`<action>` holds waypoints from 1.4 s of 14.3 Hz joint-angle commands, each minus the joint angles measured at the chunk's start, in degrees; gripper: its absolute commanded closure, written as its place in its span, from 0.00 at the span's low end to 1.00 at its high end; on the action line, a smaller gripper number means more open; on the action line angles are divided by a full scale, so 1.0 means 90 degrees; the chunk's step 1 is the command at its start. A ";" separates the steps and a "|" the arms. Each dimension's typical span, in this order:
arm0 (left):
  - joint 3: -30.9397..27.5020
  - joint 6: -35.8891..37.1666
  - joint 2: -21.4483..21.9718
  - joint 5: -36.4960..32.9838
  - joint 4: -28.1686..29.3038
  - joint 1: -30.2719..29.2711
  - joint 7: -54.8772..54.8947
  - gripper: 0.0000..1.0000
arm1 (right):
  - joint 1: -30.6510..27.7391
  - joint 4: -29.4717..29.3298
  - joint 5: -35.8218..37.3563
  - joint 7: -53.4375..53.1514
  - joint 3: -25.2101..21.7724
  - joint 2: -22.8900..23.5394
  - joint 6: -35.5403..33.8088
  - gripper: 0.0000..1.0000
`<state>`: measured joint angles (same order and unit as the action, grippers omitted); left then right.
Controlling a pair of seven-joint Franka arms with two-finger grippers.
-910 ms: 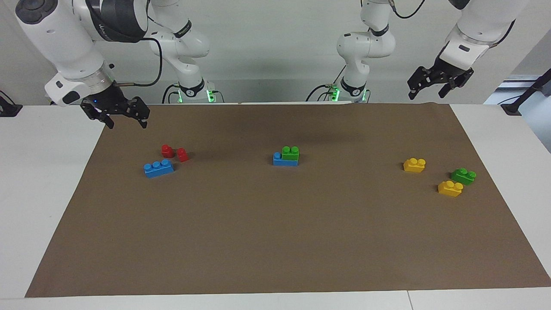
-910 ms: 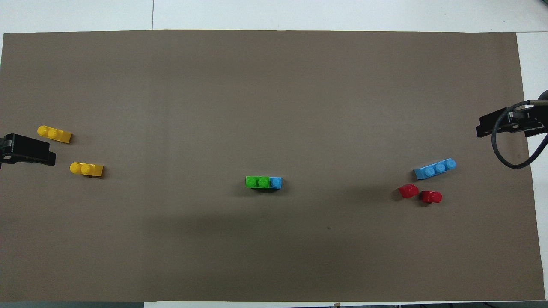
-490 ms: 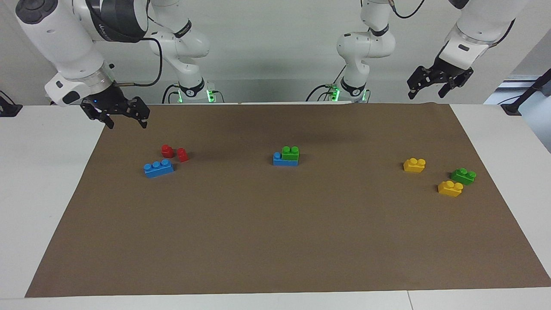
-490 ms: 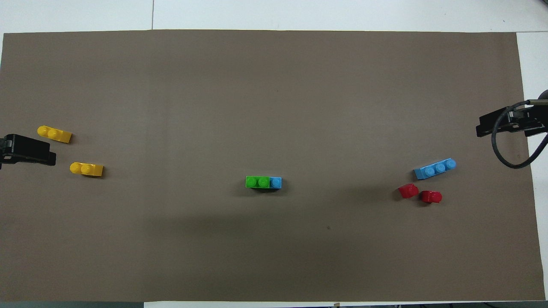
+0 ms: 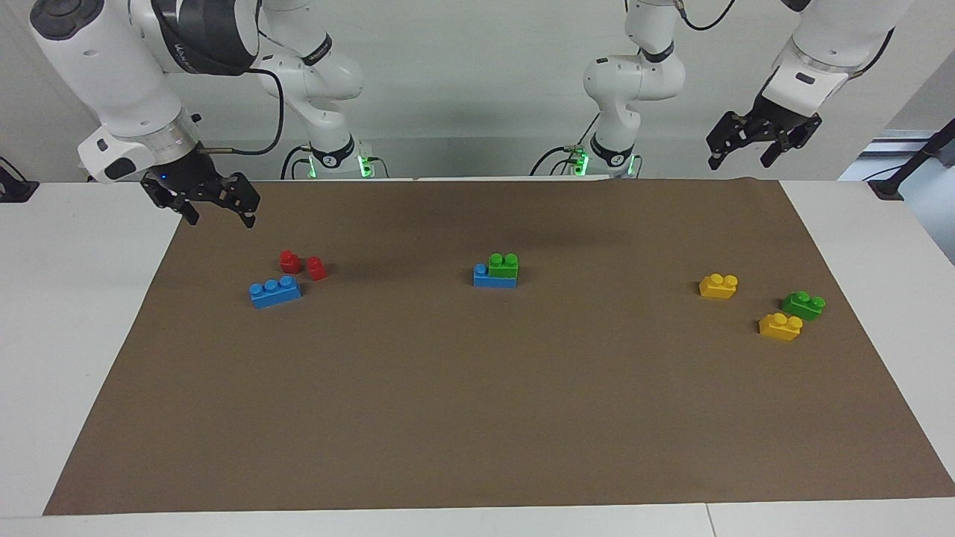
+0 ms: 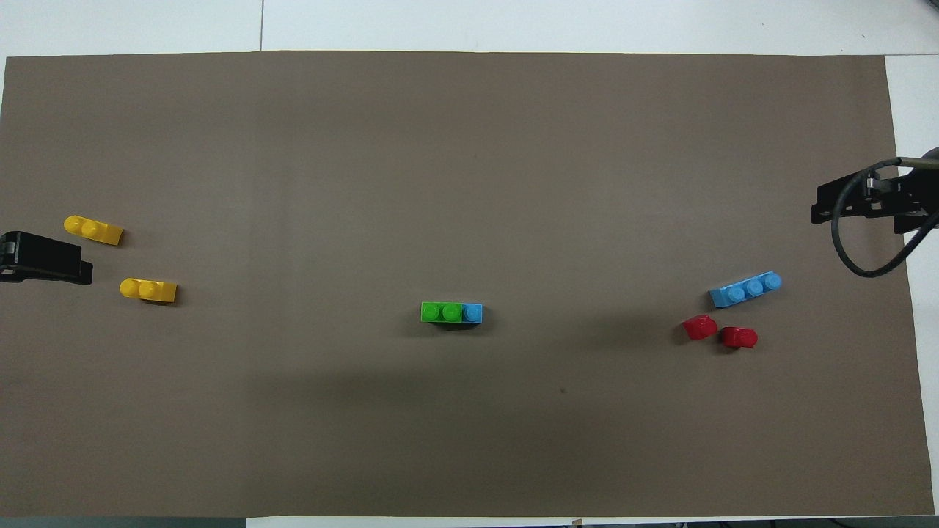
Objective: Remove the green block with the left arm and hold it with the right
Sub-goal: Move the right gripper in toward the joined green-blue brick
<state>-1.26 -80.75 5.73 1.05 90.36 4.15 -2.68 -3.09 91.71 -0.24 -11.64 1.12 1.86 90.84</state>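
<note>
The green block is a lime-green two-stud brick stuck on top of a blue brick in the middle of the brown mat. It also shows in the overhead view, with one blue stud bare beside it. My left gripper is open and empty, up in the air over the mat's edge at the left arm's end. My right gripper is open and empty, raised over the mat's edge at the right arm's end. Both are well away from the green block.
Two yellow bricks and a darker green brick lie toward the left arm's end. A blue three-stud brick and two red pieces lie toward the right arm's end.
The left gripper has not moved. The right gripper has shifted a little. No brick has moved.
</note>
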 commanded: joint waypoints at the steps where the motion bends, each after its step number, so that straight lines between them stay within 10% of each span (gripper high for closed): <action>1: -0.0006 0.0134 0.0115 0.0108 0.0038 -0.0061 0.0024 0.00 | 0.0342 0.0288 0.0017 -0.1990 0.0042 -0.0148 0.0170 0.00; 11: -0.0045 0.0194 0.0368 0.0108 0.0339 -0.0179 -0.0920 0.00 | 0.0763 0.1613 -0.1983 -0.6255 0.0042 -0.0264 0.0531 0.00; 20: 0.0121 -0.0498 0.0934 0.0118 0.1462 0.0298 -0.3614 0.00 | 0.1749 0.3099 -0.3224 -0.8910 0.0042 -0.0411 0.2775 0.00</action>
<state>0.11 -80.96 10.11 1.34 97.21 4.03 -27.99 11.72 114.86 -26.47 -88.88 1.67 0.47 111.46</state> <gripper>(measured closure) 0.000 0.000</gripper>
